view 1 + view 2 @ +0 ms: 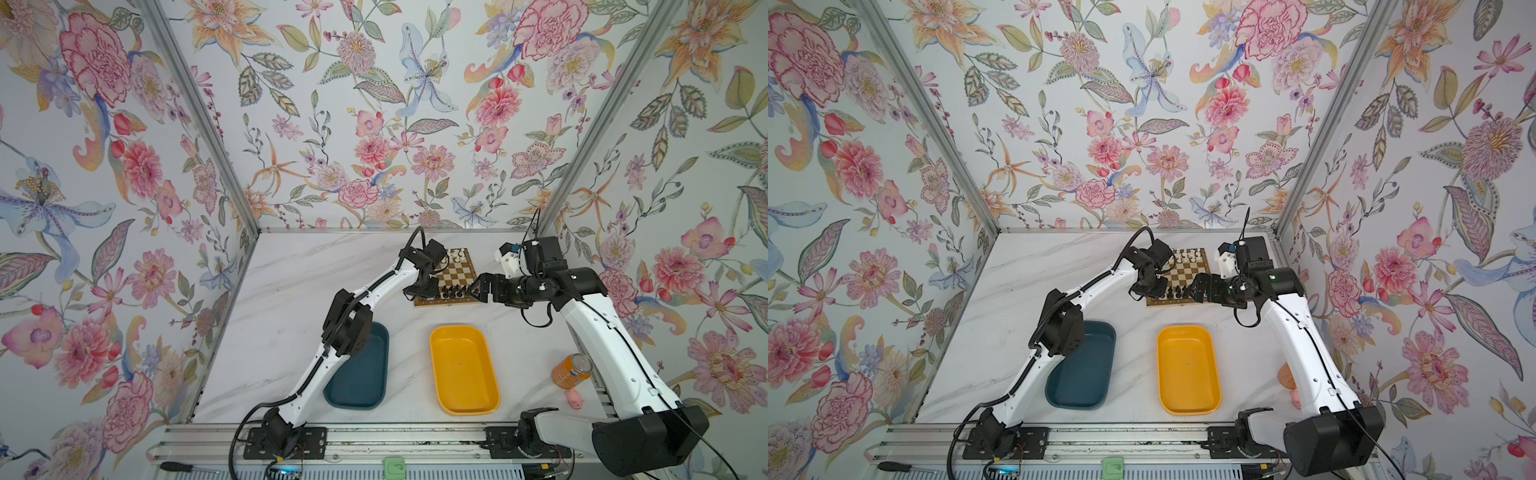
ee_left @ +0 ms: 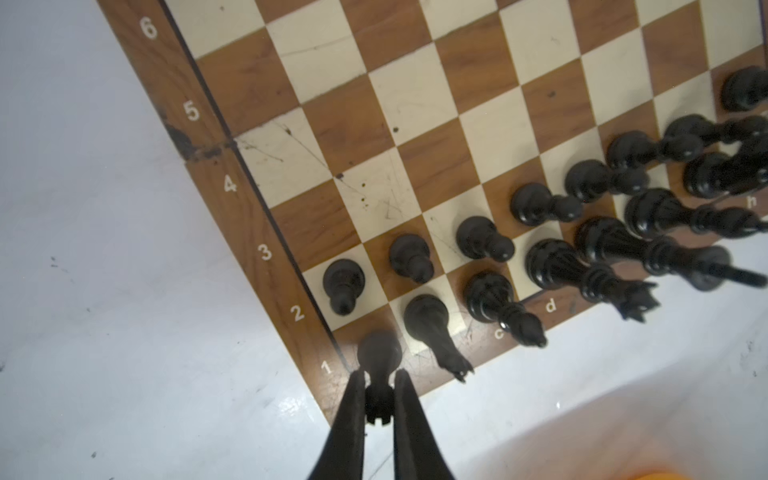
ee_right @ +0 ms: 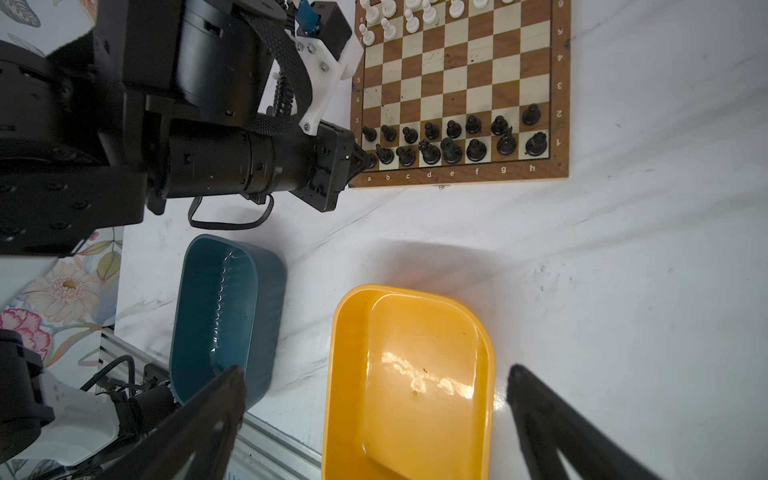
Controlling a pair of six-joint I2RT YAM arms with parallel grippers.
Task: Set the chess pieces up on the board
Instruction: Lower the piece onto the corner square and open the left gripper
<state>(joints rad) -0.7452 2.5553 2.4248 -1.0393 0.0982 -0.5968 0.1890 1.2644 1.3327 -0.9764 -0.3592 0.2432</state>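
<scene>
The black rook (image 2: 379, 353) is sitting right over the corner square of the board (image 2: 415, 104), beside the border's number 1. The left gripper (image 2: 379, 376) is clamping the rook's slim upper part between both fingers (image 2: 351, 415). Whether the base is pressing on the wood, the wrist view is not telling.

Next along the nearest rank, the black knight (image 2: 428, 324) is standing upright, then the bishop (image 2: 492, 301), the queen (image 2: 557, 266) and the king (image 2: 611, 243). A line of black pawns (image 3: 432, 131) is filling the rank just ahead of them. At the far edge, the white pieces (image 1: 457, 254) (image 1: 1190, 254) are crowding their own two ranks, and the middle squares are lying bare between the two sides.

The board itself is lying flat at the back of the white marbled counter (image 1: 291, 291), right of centre.

The right gripper (image 1: 476, 287) is hovering by the board's near right corner, its jaws spread wide and holding nothing.

Nearer the front, the teal tray (image 1: 370, 390) and the yellow tray (image 1: 461, 370) are resting side by side with a strip of counter between them. The left arm (image 1: 349, 320) is reaching across the teal one's corner. Off by the right edge an orange can (image 1: 571, 371) is sitting, with a small pink toy pig (image 1: 575, 400) just beside it.
</scene>
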